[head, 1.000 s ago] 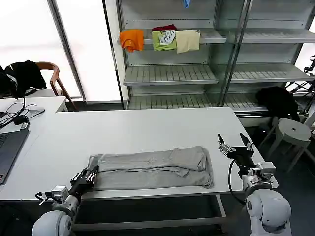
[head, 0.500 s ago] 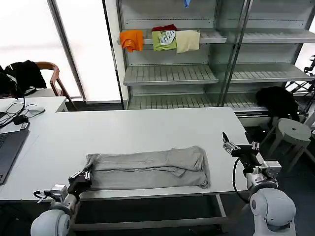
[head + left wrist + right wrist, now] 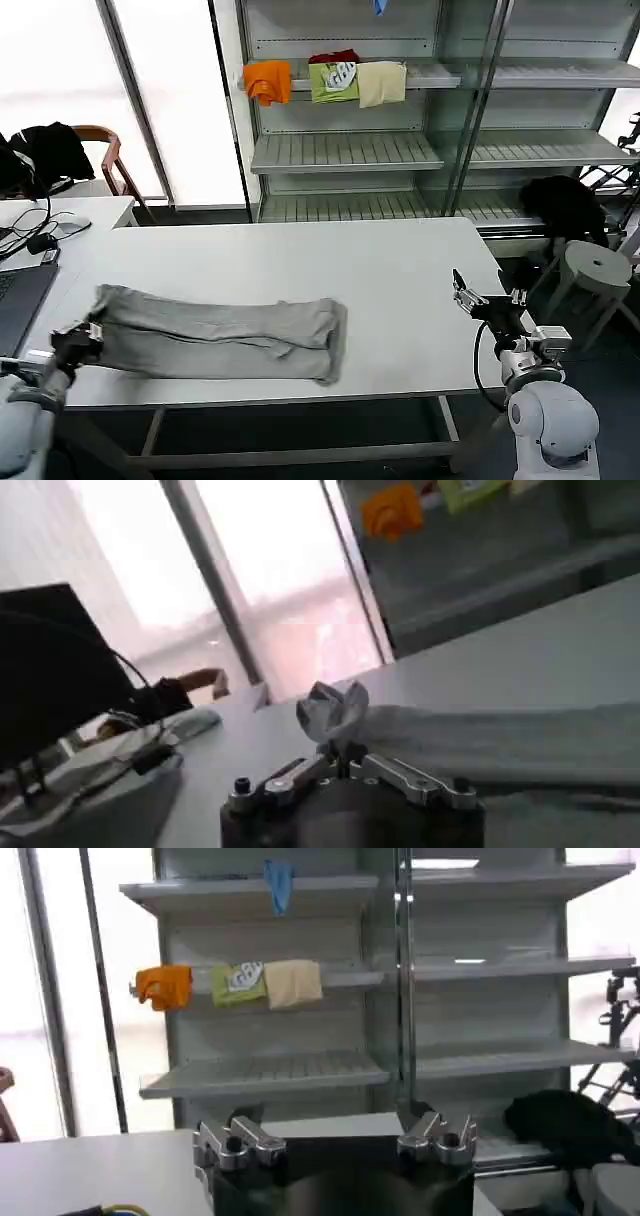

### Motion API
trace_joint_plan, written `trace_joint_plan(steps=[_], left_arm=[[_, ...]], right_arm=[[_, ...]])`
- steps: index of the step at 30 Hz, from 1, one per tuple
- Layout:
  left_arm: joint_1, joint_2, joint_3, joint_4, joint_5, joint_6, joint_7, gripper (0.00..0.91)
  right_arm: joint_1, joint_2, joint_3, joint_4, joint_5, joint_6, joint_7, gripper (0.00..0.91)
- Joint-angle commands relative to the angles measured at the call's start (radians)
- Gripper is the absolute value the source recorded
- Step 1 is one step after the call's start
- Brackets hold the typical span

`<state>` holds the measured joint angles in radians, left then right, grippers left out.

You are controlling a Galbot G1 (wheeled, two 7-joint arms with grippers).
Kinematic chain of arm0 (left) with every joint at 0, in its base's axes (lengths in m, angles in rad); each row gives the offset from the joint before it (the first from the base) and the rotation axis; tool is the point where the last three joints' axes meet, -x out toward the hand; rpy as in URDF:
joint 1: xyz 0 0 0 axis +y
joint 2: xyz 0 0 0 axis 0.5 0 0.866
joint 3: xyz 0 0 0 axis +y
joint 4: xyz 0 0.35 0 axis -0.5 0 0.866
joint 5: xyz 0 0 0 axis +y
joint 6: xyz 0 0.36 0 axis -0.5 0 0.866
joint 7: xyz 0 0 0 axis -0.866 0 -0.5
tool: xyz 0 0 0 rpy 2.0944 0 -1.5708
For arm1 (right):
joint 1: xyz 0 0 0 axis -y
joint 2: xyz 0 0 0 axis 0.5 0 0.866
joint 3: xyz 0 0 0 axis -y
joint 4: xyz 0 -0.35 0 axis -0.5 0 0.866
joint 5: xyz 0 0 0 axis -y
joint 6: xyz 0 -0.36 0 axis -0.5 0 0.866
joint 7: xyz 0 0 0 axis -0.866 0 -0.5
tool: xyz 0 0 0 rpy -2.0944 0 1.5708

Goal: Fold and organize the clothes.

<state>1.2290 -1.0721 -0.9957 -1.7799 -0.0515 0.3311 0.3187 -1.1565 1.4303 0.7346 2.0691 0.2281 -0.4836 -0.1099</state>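
The clothes, one light grey T-shirt (image 3: pixel 220 335) folded into a long strip, lie across the front left of the white table (image 3: pixel 300 255). My left gripper (image 3: pixel 84 338) sits at the table's left front corner, shut on the shirt's left end. In the left wrist view a bunch of grey fabric (image 3: pixel 335 708) rises from the shut left gripper (image 3: pixel 338 752), and the rest of the shirt (image 3: pixel 500 745) stretches away over the table. My right gripper (image 3: pixel 487 297) hovers open at the table's right edge, well clear of the shirt. In the right wrist view its fingers (image 3: pixel 235 1140) stand wide apart with nothing between them.
A laptop (image 3: pixel 15 305) and cables lie on the desk to the left. Behind the table stands a shelf unit (image 3: pixel 345 150) with orange (image 3: pixel 268 80), green (image 3: pixel 335 80) and cream (image 3: pixel 382 83) folded garments. A stool (image 3: pixel 595 265) and a black garment (image 3: pixel 565 205) are at the right.
My left gripper has moved left, dragging the shirt with it across the table. The right gripper drew back slightly to the right, then stayed still and open.
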Motion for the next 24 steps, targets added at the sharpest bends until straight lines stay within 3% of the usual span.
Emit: trace_joint_plan(steps=[1, 5, 8, 11, 17, 24], left_arm=[[-0.069, 0.154, -0.121, -0.058, -0.022, 0.047, 0.067, 0.0], [-0.055, 0.046, -0.053, -0.21, -0.061, 0.118, 0.059, 0.0], [-0.03, -0.109, 0.054, -0.316, -0.055, 0.152, 0.046, 0.01], [-0.02, -0.205, 0.177, -0.391, -0.016, 0.188, 0.026, 0.01], [-0.025, -0.29, 0.403, -0.413, 0.078, 0.227, -0.02, 0.01], [-0.028, -0.343, 0.509, -0.347, 0.134, 0.244, -0.044, 0.01]], right_arm=[[0.001, 0.007, -0.004, -0.011, 0.002, 0.001, 0.001, 0.907], [-0.004, 0.008, -0.004, -0.012, 0.0, 0.002, 0.001, 0.907], [-0.008, 0.002, 0.003, -0.011, 0.001, 0.002, 0.0, 0.907], [-0.013, -0.004, 0.011, -0.012, 0.004, 0.003, -0.002, 0.907], [-0.024, -0.005, 0.017, -0.028, 0.004, 0.021, -0.006, 0.907], [-0.023, -0.006, 0.017, -0.042, 0.005, 0.028, -0.008, 0.907]])
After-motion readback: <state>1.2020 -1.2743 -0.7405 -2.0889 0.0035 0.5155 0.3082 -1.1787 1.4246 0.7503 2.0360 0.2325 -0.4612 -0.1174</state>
